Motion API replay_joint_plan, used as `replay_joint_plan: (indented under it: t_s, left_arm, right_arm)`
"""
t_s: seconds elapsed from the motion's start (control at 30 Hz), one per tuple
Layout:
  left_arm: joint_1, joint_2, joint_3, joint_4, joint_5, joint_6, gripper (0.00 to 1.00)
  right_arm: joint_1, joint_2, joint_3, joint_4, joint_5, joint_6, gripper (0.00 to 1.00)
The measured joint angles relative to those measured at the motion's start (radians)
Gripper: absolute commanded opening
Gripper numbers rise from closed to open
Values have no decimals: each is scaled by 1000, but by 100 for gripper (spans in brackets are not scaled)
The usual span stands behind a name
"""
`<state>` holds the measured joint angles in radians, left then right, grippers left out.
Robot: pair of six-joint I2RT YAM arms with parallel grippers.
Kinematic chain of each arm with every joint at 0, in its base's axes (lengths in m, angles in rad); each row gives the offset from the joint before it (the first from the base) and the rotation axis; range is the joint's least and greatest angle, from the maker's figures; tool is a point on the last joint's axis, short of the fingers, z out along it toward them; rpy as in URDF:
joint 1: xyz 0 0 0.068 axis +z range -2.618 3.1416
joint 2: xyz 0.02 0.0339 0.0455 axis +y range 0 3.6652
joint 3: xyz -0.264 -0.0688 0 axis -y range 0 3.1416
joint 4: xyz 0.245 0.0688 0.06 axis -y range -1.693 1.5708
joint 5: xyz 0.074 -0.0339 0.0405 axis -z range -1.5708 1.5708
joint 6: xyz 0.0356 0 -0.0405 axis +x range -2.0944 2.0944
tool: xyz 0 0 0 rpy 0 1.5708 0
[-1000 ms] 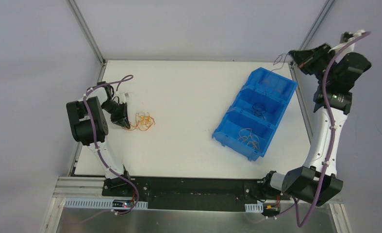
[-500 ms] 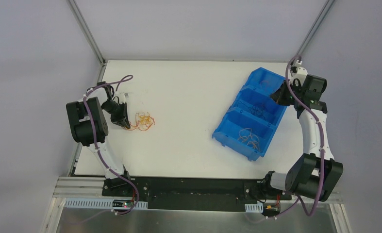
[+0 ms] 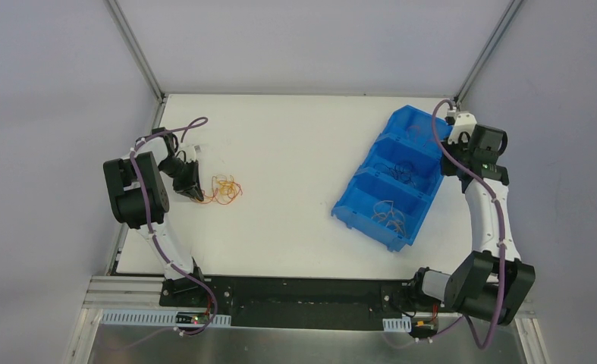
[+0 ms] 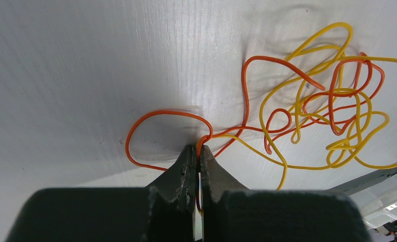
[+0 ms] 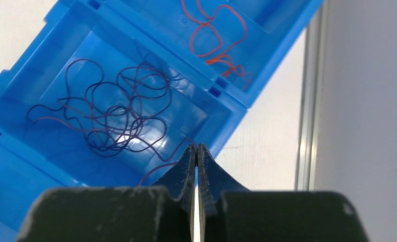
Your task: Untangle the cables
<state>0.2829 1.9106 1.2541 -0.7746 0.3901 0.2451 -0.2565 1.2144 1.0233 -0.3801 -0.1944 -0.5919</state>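
Note:
A small tangle of orange and yellow cables (image 3: 223,189) lies on the white table at the left, and it also shows in the left wrist view (image 4: 317,111). My left gripper (image 3: 196,189) is shut on a loop of the orange cable (image 4: 161,113) at the tangle's left edge, its tips (image 4: 197,148) down at the table. My right gripper (image 3: 445,168) is shut on a thin dark purple cable (image 5: 158,169) at the right wall of the blue bin's middle compartment. That cable trails into a heap of dark cables (image 5: 120,111) there.
The blue bin (image 3: 367,227) has three compartments: red cables (image 5: 214,35) in the far one, dark cables in the middle, pale cables (image 3: 390,214) in the near one. A metal rail (image 5: 307,101) runs along the table's right edge, close to my right gripper.
My right arm has swung down from high at the back right corner to the bin's right wall, bringing the dark cable. My left arm and the tangle have not moved.

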Motion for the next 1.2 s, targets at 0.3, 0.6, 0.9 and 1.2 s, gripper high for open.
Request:
replay_joint_plan:
  t_s: [0.3, 0.6, 0.9, 1.2]
  left_arm:
    - [0, -5, -5, 2, 25, 1, 0]
    - [-116, -85, -15, 11, 235, 1, 0]
    - [-516, -207, 193, 50, 546, -80, 0]
    - [-494, -363, 262, 90, 728, -164, 0]
  right_arm:
    - [115, 129, 89, -138, -31, -38, 33]
    - [123, 195, 322, -274, -152, 73, 84]
    - [228, 176, 373, -194, -454, 298, 83]
    - [481, 177, 298, -43, -592, 469, 81]
